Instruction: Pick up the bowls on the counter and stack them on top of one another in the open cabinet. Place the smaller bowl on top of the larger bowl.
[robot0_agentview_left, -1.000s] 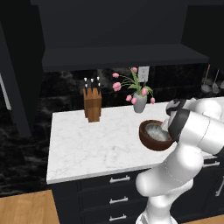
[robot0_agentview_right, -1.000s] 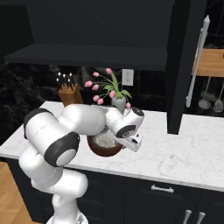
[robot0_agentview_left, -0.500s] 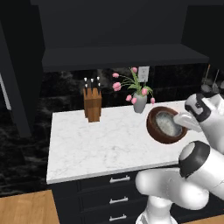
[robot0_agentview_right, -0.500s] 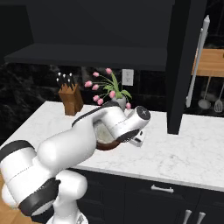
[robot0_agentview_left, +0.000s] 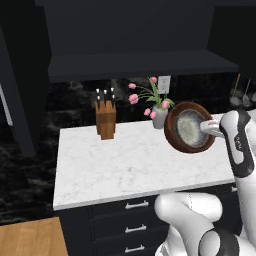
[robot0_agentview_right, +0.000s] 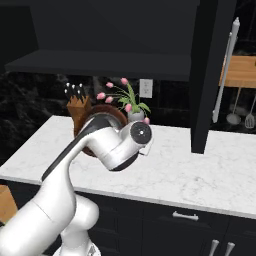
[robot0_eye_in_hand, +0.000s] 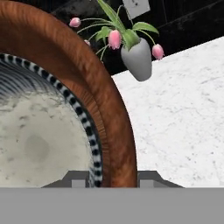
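You see a dim rendered kitchen with flat, even light and no clear source: the white counter (robot0_agentview_left: 125, 160) is the brightest surface, while the open cabinet (robot0_agentview_left: 135, 65) sinks into near-black. Shadows are faint, glare is nil, and edges look soft and slightly pixelated.

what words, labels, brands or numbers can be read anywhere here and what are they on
None: no readable text in any view.
The larger bowl, the smaller bowl nested inside it, the knife block, the flower vase, the wall outlet and the counter all carry no lettering.
The striped band on the smaller bowl's rim is a pattern, not writing.
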